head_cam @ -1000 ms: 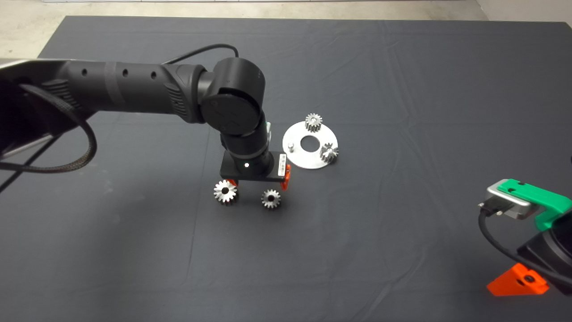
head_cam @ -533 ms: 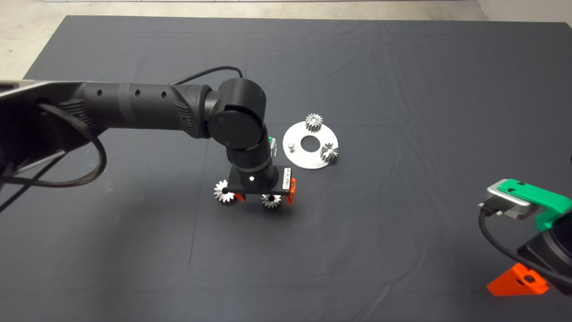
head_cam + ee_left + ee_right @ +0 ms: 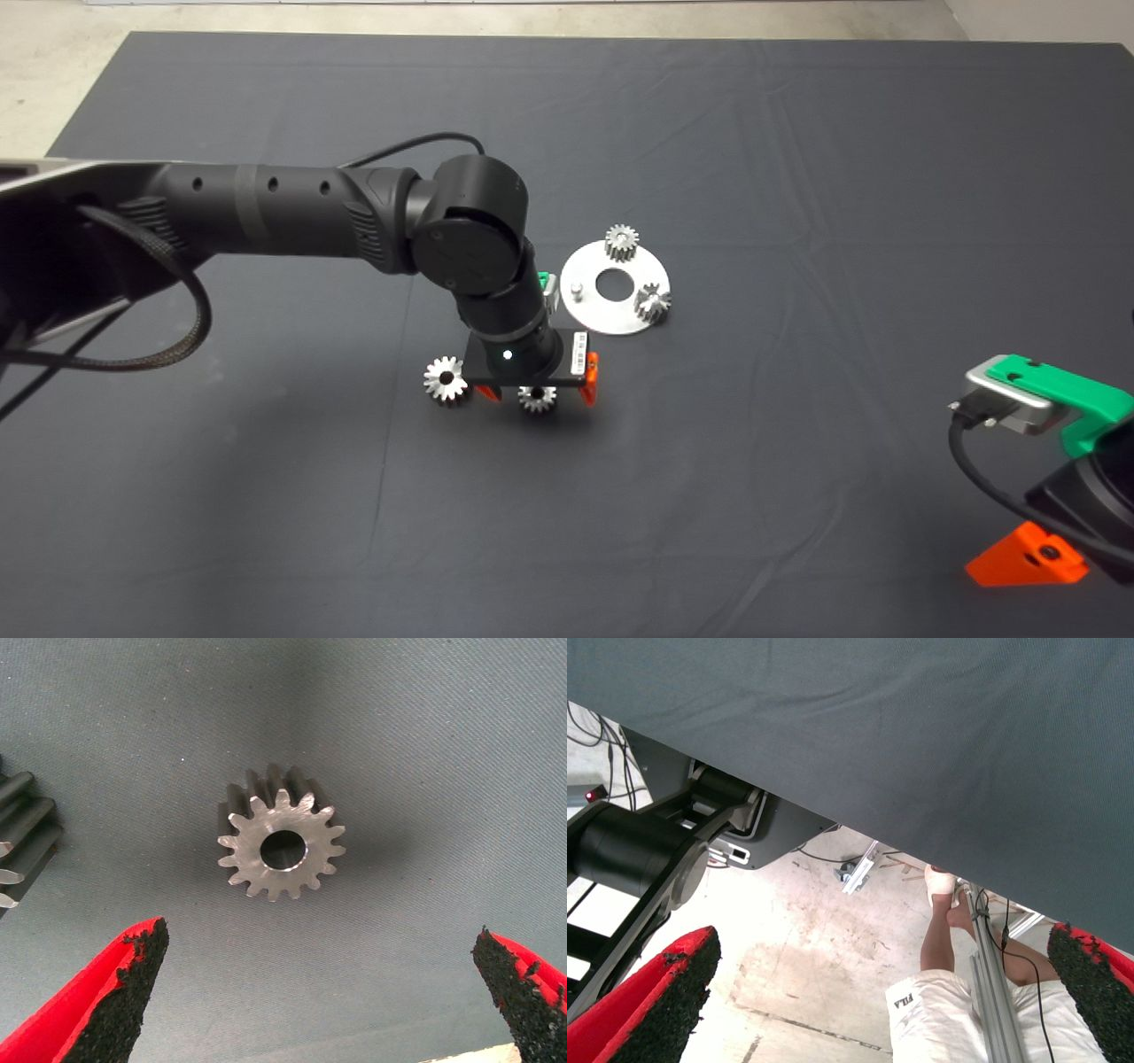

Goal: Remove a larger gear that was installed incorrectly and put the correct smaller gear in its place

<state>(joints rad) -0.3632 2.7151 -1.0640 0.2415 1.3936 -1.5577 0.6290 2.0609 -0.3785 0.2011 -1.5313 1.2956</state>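
The smaller gear (image 3: 537, 398) lies flat on the mat, loose, partly under my left wrist. In the left wrist view the smaller gear (image 3: 282, 846) sits between the two spread red fingers (image 3: 115, 992), untouched. My left gripper (image 3: 539, 390) is open and hovers right over it. The larger gear (image 3: 445, 379), with long pointed teeth, lies on the mat just left of the gripper; only its edge (image 3: 18, 842) shows in the left wrist view. My right gripper (image 3: 1032, 554) waits open at the lower right edge.
A round silvery plate (image 3: 602, 321) with a centre hole lies behind the left gripper. It carries two small gears (image 3: 622, 242) (image 3: 652, 303) and one bare peg (image 3: 577, 287). The right wrist view shows the floor and a person's leg (image 3: 943, 939).
My left gripper has moved right and toward the front, from beside the larger gear to directly over the smaller gear. Both gears lie where they were. The right arm has not moved.
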